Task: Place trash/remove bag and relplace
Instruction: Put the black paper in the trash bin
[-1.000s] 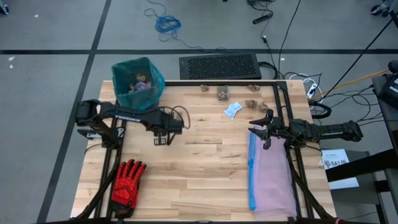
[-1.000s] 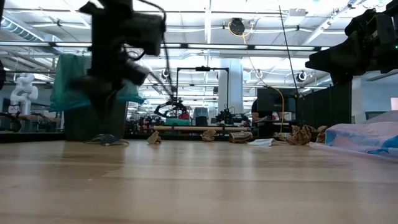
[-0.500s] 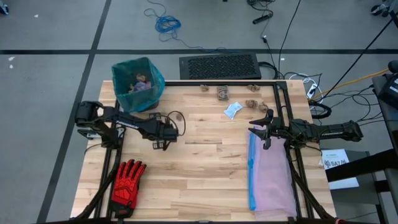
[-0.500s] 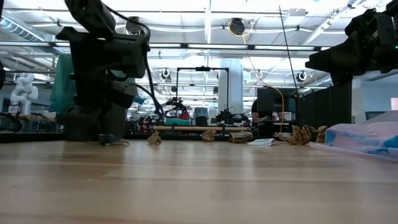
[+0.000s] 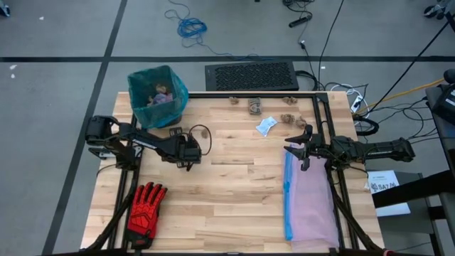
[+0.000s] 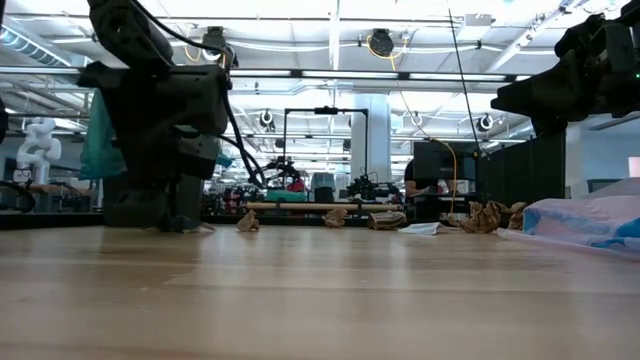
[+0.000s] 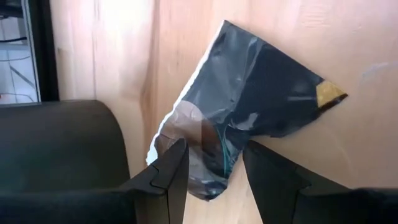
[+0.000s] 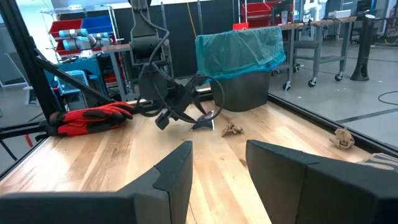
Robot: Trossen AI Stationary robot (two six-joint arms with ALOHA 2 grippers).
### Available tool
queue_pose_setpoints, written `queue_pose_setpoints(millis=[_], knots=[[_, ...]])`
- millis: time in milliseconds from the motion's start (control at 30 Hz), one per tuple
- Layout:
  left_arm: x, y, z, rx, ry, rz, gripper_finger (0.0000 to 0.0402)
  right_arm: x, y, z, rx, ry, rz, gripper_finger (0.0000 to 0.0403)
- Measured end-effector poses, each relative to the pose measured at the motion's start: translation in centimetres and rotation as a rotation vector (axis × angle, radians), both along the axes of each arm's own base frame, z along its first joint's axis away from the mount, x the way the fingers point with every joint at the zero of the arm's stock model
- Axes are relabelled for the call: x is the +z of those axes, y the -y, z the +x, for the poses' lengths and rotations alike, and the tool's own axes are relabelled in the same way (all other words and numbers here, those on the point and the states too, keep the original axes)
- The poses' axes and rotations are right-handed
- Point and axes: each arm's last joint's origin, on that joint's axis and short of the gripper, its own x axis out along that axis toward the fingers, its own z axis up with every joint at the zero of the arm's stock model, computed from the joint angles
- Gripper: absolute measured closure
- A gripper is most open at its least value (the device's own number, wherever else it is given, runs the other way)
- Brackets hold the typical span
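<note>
On my left wrist camera I see the left gripper (image 7: 212, 163) down at the pale wooden tabletop (image 5: 227, 192), its two dark fingers (image 7: 171, 165) parted only a little, with the near end of a dark, glossy, crumpled plastic scrap (image 7: 249, 112) lying in the gap between them. The scrap looks to touch both finger pads, yet I cannot tell whether they actually pinch it; the rest of it lies flat on the wood and carries a small yellow patch at one corner. From overhead the left gripper (image 5: 186, 151) sits just in front of the black bin lined with the thin teal-green plastic bag (image 5: 158, 94), which stands at the table's far left corner with some trash already inside.

The right gripper (image 5: 302, 147) hangs above the top end of the pale lilac translucent bag with a blue rim (image 5: 310, 199); its fingers (image 8: 177, 171) are partly open with nothing between them.

Tan-brown paper lumps (image 5: 288, 119) and a pale blue scrap (image 5: 266, 126) lie along the far edge. A red-and-black glove (image 5: 146, 206) rests near the front left corner.
</note>
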Motion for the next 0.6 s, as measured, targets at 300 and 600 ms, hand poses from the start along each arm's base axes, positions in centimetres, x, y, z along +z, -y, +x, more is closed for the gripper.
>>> queue_pose_setpoints(millis=[300, 600], knots=[[-0.7, -0.9, -0.3, 0.04, 0.045, 0.046, 0.032, 0.0, 0.0, 0.0, 0.0, 0.0, 0.0, 0.0259], [0.9, 0.1, 1.7, -0.001, 0.159, 0.033, 0.0399, 0.0, 0.0, 0.0, 0.0, 0.0, 0.0, 0.0259]])
